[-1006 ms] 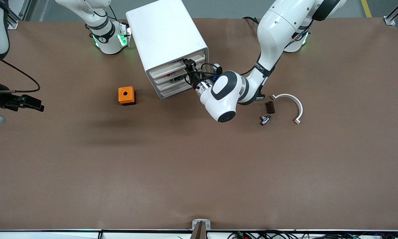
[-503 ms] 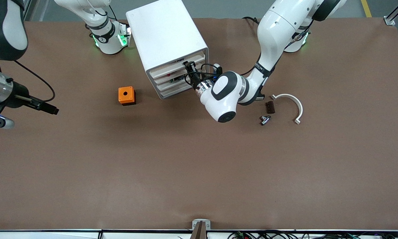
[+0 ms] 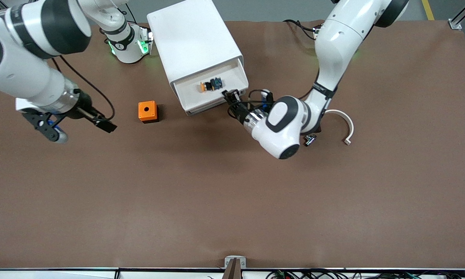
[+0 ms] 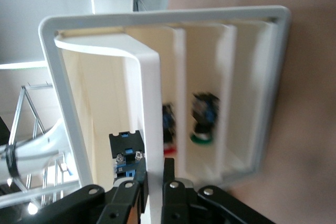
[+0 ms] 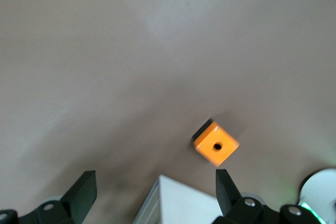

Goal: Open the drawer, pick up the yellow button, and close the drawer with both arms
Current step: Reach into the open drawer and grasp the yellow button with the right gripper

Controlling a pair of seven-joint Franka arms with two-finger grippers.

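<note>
- A brown surface [image 3: 232,201] fills the front view; a white cabinet [image 3: 193,38] stands at upper centre of the frame, its top drawer [image 3: 211,95] pulled out
- The button [image 3: 211,85] lies inside the open drawer, orange cap toward the frame's left, blue block toward its right; it touches neither claw
- The left claw [image 3: 232,97] sits at the drawer's front panel near its corner, at centre frame; in the left wrist view its fingers [image 4: 170,195] are clamped on the edge of the panel
- The right claw [image 3: 105,125] hangs over bare surface at the frame's left, beside an orange cube [image 3: 147,111] with a round hole; in the right wrist view its fingers [image 5: 81,192] are spread wide apart, holding nothing, with the cube seen between them farther off
- A white curved bracket [image 3: 343,122] and a small metal part [image 3: 310,139] lie at the frame's right, close to the left arm's wrist
</note>
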